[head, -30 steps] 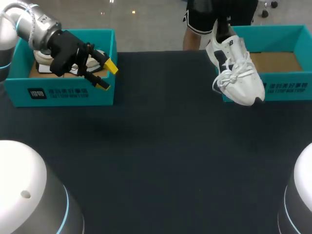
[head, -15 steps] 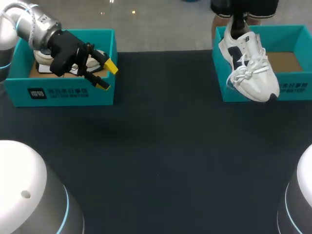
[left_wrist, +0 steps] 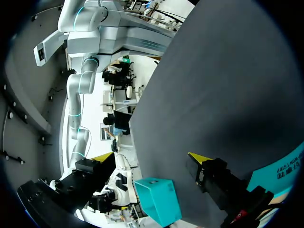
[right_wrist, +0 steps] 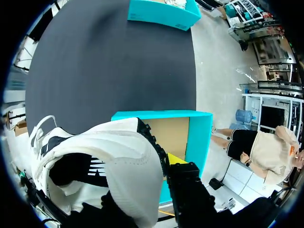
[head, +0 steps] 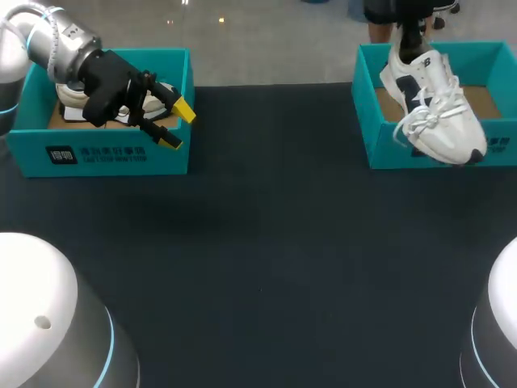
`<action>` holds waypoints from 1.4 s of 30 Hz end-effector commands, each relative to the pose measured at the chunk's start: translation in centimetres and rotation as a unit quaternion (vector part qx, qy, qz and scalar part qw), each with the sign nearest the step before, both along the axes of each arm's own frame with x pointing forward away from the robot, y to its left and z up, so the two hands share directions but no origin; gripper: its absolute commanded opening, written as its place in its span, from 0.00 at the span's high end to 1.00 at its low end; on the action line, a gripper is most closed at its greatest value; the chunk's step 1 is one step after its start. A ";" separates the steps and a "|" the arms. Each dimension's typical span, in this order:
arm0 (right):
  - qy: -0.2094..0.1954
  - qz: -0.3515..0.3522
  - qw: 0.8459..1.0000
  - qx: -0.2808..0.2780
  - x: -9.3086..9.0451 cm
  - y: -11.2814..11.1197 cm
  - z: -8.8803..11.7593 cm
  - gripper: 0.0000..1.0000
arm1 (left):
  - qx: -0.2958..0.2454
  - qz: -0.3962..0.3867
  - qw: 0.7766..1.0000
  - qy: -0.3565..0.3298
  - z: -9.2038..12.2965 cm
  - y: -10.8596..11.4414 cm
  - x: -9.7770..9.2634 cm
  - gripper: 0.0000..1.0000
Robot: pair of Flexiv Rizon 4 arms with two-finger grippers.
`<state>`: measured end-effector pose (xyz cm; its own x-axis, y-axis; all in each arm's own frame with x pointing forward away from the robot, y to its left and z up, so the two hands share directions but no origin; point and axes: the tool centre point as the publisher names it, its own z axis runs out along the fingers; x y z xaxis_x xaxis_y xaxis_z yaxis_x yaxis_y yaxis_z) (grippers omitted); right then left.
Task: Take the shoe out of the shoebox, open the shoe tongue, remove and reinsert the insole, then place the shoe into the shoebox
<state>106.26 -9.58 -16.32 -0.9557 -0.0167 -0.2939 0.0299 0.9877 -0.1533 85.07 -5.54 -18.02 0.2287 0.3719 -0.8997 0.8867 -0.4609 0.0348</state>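
A white shoe (head: pixel 436 109) with dark side panels hangs toe-down over the front part of the right teal shoebox (head: pixel 367 129). My right gripper (head: pixel 408 39) is shut on its heel end from above. In the right wrist view the shoe (right_wrist: pixel 109 156) fills the space at my right gripper (right_wrist: pixel 142 183), one yellow-tipped finger (right_wrist: pixel 175 160) lies against its sole, and the box's cardboard floor (right_wrist: pixel 171 133) lies beyond. My left gripper (head: pixel 176 125) hangs open over the right end of the left teal shoebox (head: pixel 105 153). Nothing lies between its fingers in the left wrist view (left_wrist: pixel 151 159).
The left shoebox holds another white shoe (head: pixel 74 97), mostly hidden by my left arm. Dark table surface (head: pixel 266 242) stretches between the two boxes. In the left wrist view the right shoebox (left_wrist: pixel 159 199) shows far off, ahead of the gripper.
My right gripper has carried the shoe to the right and back, from the box's front left corner to over its inside. The left arm has not moved.
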 end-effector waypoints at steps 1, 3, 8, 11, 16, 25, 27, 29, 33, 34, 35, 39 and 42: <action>0.028 -0.008 1.000 0.008 1.9 -4.5 0.6 1.00 | 0.002 0.000 1.000 -0.001 0.0 0.0 0.0 0.00; 0.036 -0.015 0.999 0.000 2.4 -6.4 0.5 1.00 | 0.002 0.000 1.000 -0.001 0.0 0.0 0.0 0.00; 0.056 -0.053 0.997 -0.005 3.9 -10.6 -0.2 1.00 | 0.002 0.000 1.000 -0.001 0.0 0.0 0.0 0.00; 0.055 -0.088 0.995 -0.016 4.7 -12.8 -0.5 1.00 | 0.002 0.000 1.000 -0.001 0.0 0.0 0.0 0.00; 0.057 -0.121 0.991 -0.012 5.2 -15.9 -0.9 1.00 | 0.002 0.000 1.000 -0.001 0.0 0.0 0.0 0.00; 0.065 -0.137 0.988 -0.005 4.2 -20.4 -2.1 1.00 | 0.002 0.000 1.000 -0.001 0.0 0.0 0.0 0.00; 0.063 -0.150 0.987 -0.006 4.0 -21.0 -2.4 1.00 | 0.002 0.000 1.000 -0.001 0.0 0.0 0.0 0.00; 0.062 -0.153 0.986 0.002 3.7 -21.4 -2.5 1.00 | 0.002 0.000 1.000 -0.001 0.0 0.0 0.0 0.00; 0.058 -0.167 0.984 0.013 3.3 -22.4 -2.8 1.00 | 0.002 0.000 1.000 -0.001 0.0 0.0 0.0 0.00; 0.058 -0.168 0.984 0.016 3.3 -22.8 -3.0 1.00 | 0.002 0.000 1.000 -0.001 0.0 0.0 0.0 0.00; 0.058 -0.170 0.984 0.016 3.3 -23.1 -3.1 1.00 | 0.002 0.000 1.000 -0.001 0.0 0.0 0.0 0.00; 0.056 -0.193 0.979 0.013 3.2 -24.0 -3.5 1.00 | 0.002 0.000 1.000 -0.001 0.0 0.0 0.0 0.00; 0.050 -0.236 0.970 0.015 3.1 -24.6 -3.5 1.00 | 0.002 0.000 1.000 -0.001 0.0 0.0 0.0 0.00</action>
<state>109.30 -33.90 -19.93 -0.8991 0.3959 -0.1866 0.4236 0.8945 -0.1431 85.07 -5.55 -18.02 0.2287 0.3719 -0.8997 0.8867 -0.4611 0.0348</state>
